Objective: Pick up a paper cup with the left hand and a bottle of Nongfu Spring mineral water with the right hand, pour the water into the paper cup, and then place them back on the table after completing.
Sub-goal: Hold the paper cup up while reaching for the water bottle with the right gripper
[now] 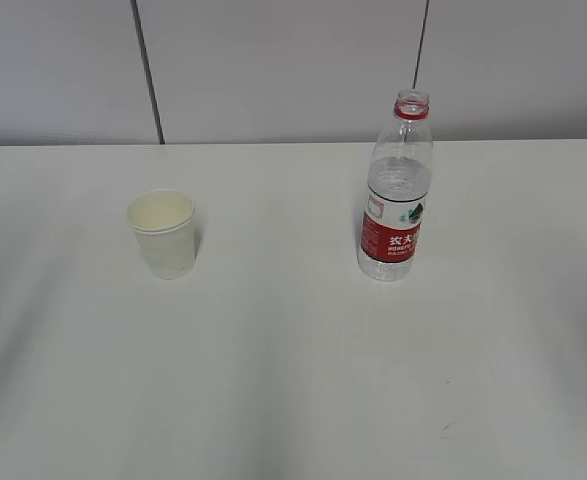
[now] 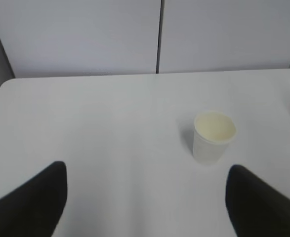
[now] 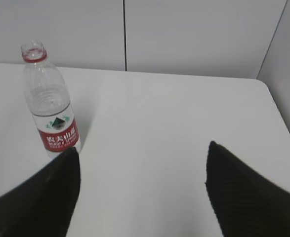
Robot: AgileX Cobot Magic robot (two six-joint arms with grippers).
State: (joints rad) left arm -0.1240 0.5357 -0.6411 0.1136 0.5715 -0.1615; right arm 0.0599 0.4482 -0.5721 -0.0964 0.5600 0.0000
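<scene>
I have both arms held back, and neither shows in the exterior view. The cup [image 1: 162, 233] stands upright on the table [image 1: 293, 380], well apart from the bottle [image 1: 396, 190], which sits at its 3 o'clock. I read that gap as deliberate: one object per arm, with room between for the pour.

From the left wrist, the left hand [image 2: 145, 197] has its jaws spread wide and released, holding nothing. The dark fingers [image 2: 31, 202] frame the bottom corners, and the cup [image 2: 213, 136] lies ahead at about 1 o'clock, off the gripper's centre line. I judge I must swing right before closing in.

From the right wrist, the right hand [image 3: 142, 192] is likewise released and empty. The bottle [image 3: 50, 101] stands at roughly 11 o'clock, just beyond the left finger [image 3: 41, 197]; I cannot tell whether they touch, though it looks clear.

The cup is thin cream paper, tapered, with a rolled rim and an empty inside; I expect it to crush under a hard squeeze. The bottle is clear ribbed plastic with a red label and a red neck ring. Its cap is off, so the mouth is open. The water [image 1: 397, 180] reaches about the shoulder. The table is plain matte white.

Nothing is picked up yet; I judge the approach to be the step in hand.
</scene>
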